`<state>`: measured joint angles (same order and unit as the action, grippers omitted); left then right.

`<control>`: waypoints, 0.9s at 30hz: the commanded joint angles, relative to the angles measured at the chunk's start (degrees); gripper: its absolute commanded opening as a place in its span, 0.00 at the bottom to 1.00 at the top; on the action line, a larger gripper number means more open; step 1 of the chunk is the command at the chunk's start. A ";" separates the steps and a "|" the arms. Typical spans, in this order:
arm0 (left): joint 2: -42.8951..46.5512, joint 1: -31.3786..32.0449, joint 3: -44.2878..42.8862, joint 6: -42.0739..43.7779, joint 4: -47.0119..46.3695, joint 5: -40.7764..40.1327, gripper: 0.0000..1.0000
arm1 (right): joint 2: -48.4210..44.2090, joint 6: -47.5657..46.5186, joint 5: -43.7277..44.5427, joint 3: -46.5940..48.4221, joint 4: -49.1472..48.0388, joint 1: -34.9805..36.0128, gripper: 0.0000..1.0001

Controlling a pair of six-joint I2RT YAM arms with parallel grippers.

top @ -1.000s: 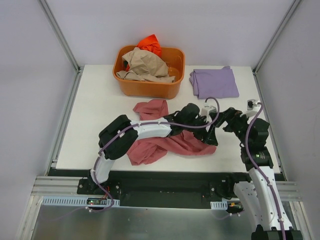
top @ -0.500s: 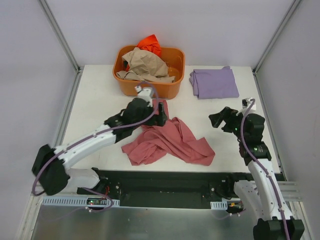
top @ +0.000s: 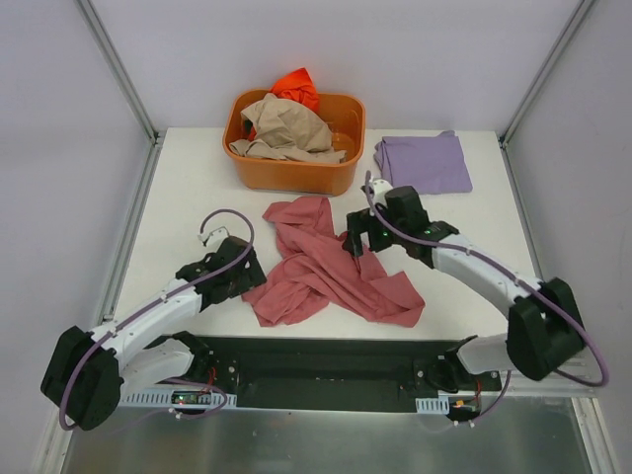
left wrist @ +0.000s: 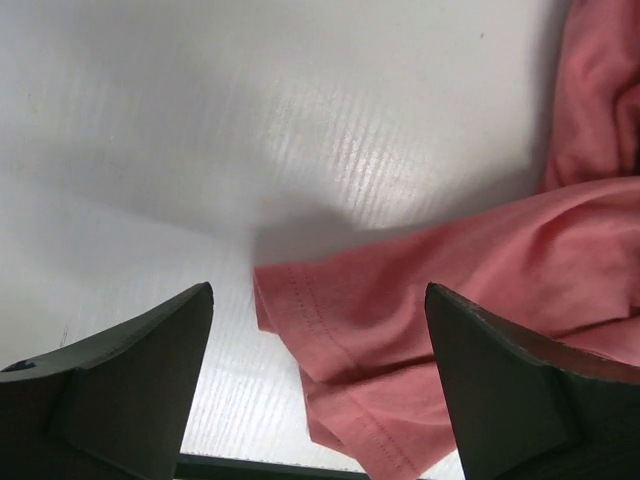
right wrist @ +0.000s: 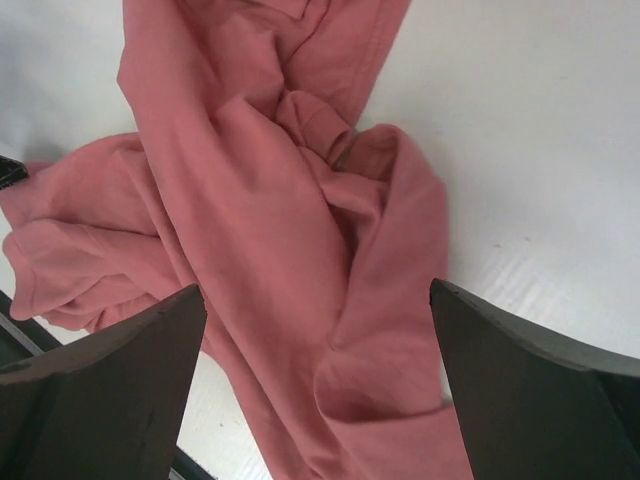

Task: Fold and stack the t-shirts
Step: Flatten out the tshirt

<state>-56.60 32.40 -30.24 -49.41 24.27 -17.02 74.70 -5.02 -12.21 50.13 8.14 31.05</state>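
A dusty rose-red t-shirt lies crumpled in the middle of the table. My left gripper is open and empty at the shirt's lower left corner. In the left wrist view a stitched hem corner of the shirt lies between the open fingers. My right gripper is open and empty over the shirt's upper right folds. In the right wrist view bunched red cloth fills the gap below it. A folded lavender t-shirt lies flat at the back right.
An orange plastic tub stands at the back centre, holding a tan shirt and a bright orange shirt. Bare white table shows left of the red shirt. The table's front edge runs just below the shirt.
My left arm pulled back from the shirt's top near the tub to its lower left corner. My right arm reached in from the right to over the shirt. The shirt's top has stayed in place.
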 commanded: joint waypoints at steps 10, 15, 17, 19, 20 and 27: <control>-8.97 -1.03 3.17 -5.70 -11.88 6.30 0.01 | 25.57 7.75 5.97 20.96 -17.11 7.88 0.96; -6.07 -1.29 5.01 -4.39 -11.79 4.28 0.00 | 34.36 -1.12 2.63 31.59 -9.83 12.54 0.97; -4.58 -1.29 5.80 -3.94 -11.88 3.66 0.00 | 37.61 -3.50 4.20 35.72 -6.14 14.47 0.97; -3.26 -1.29 6.33 -3.59 -11.97 3.39 0.00 | 40.69 -5.52 7.62 39.41 -2.88 16.14 0.98; -2.73 -1.29 6.42 -3.42 -11.88 3.48 0.00 | 42.01 -6.23 9.55 40.82 -1.74 17.11 0.99; -0.62 -1.29 7.30 -2.27 -11.88 3.39 0.00 | 54.13 -8.44 24.83 55.92 7.65 20.45 0.88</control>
<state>-58.67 31.77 -23.79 -53.23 12.29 -11.46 123.35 -10.76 1.43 96.71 7.75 50.78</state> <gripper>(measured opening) 0.032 0.926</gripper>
